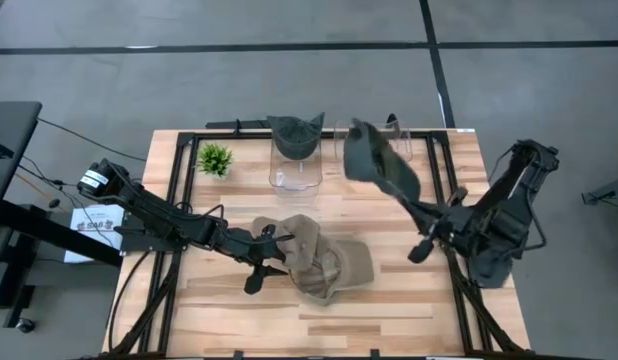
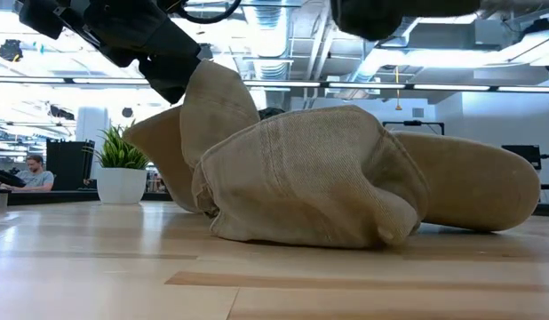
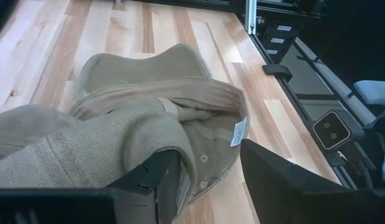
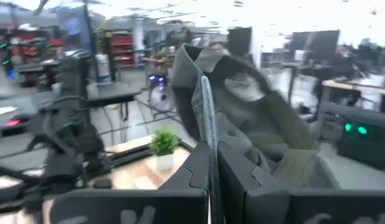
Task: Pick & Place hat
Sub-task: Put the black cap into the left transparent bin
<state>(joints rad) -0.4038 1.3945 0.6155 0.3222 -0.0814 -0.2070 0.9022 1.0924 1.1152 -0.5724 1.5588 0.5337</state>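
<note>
I work in an open-plan office turned robotics lab. My wooden table (image 1: 389, 310) sits on a grey concrete floor (image 1: 289, 80) crossed by dark lines. Beyond the table, exposed ducts and strip lights (image 2: 283, 36) run overhead, a person (image 2: 30, 173) sits at a desk, and red shelving (image 4: 124, 43) stands behind the small potted plant (image 2: 121, 169).

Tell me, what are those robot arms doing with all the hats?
The right gripper is pinching a dark green hat and holding it up in the air, near the clear stands at the back of the table. Another dark hat sits on one stand. The left gripper is at the tan hats piled mid-table, open around some fabric.
</note>
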